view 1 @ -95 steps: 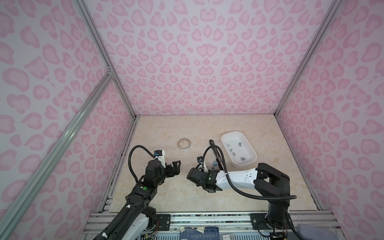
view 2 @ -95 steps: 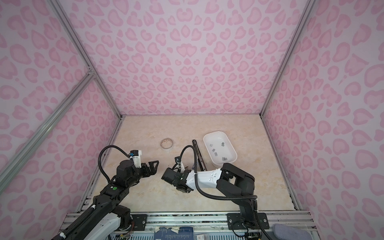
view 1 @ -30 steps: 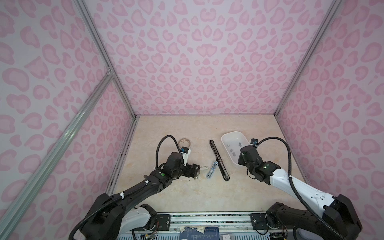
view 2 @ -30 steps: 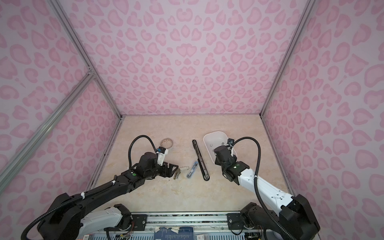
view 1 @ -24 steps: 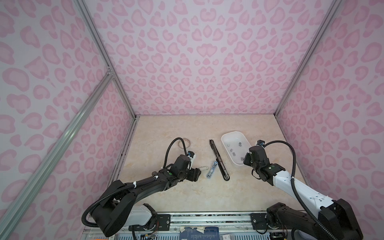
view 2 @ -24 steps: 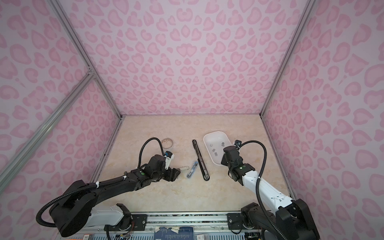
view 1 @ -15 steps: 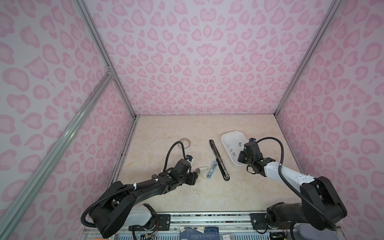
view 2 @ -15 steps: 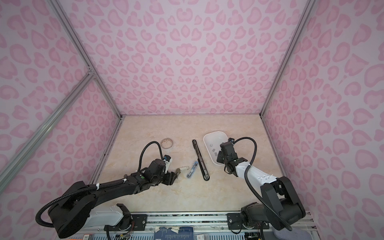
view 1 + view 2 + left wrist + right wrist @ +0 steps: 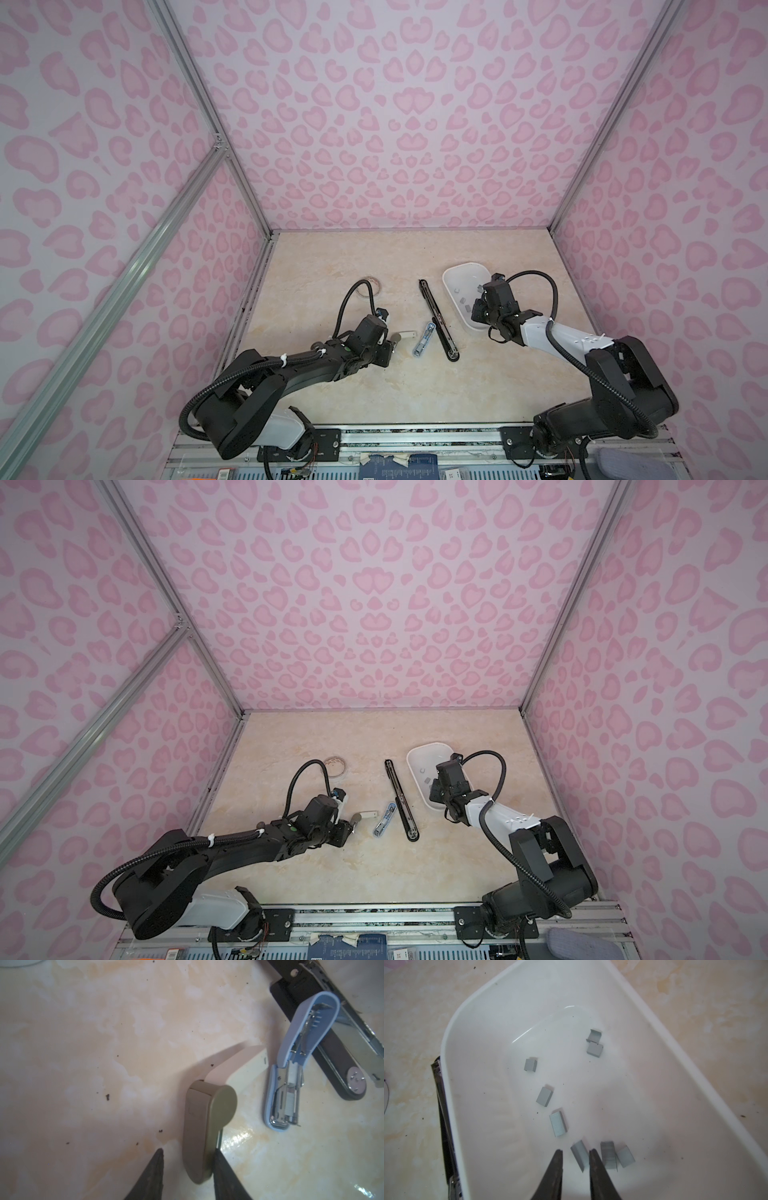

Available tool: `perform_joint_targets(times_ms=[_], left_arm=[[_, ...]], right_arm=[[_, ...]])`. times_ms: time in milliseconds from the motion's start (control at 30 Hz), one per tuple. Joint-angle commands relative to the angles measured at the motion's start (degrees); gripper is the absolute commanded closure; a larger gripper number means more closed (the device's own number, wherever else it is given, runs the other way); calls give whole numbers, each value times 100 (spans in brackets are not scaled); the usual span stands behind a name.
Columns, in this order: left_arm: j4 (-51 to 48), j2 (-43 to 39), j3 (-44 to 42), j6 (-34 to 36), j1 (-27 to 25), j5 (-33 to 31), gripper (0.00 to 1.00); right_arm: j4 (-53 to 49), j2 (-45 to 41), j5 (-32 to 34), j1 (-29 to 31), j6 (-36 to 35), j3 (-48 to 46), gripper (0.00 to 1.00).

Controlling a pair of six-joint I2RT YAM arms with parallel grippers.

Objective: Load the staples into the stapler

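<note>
Inside the white plastic tray [image 9: 452, 1105], right fingers [image 9: 556, 1167] straddle a grey staple strip [image 9: 579, 1156], unclamped. Left fingers [image 9: 224, 1176] loosely flank the beige plastic stapler [image 9: 205, 1126]; loading likely remains.

Black stapler [image 9: 443, 1105] half hidden behind white tray [image 9: 477, 1126]

Both top views are bright, with even, diffuse light. Shadows under the arms on the surface [image 9: 415, 395] are faint and soft. Wide-angle bending shows in the wall rails toward the edges.

The left wrist view has a warmer cast. Glossy glare patches lie on the surface, and a soft pinkish shadow falls beside the beige stapler [image 9: 207, 1126], whose outline is slightly smeared.

In the right wrist view the white tray [image 9: 664, 1076] is nearly washed out, with one curved highlight on its floor. The staples [image 9: 544, 1097] nearest the lens are blurred.
</note>
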Motion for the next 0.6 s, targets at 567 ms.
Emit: perform_joint_targets(times_ms=[567], left_arm=[[699,213,-187,-490,529,1164,96]], right_arm=[[-11,-934,658,1257,-353,67,60]])
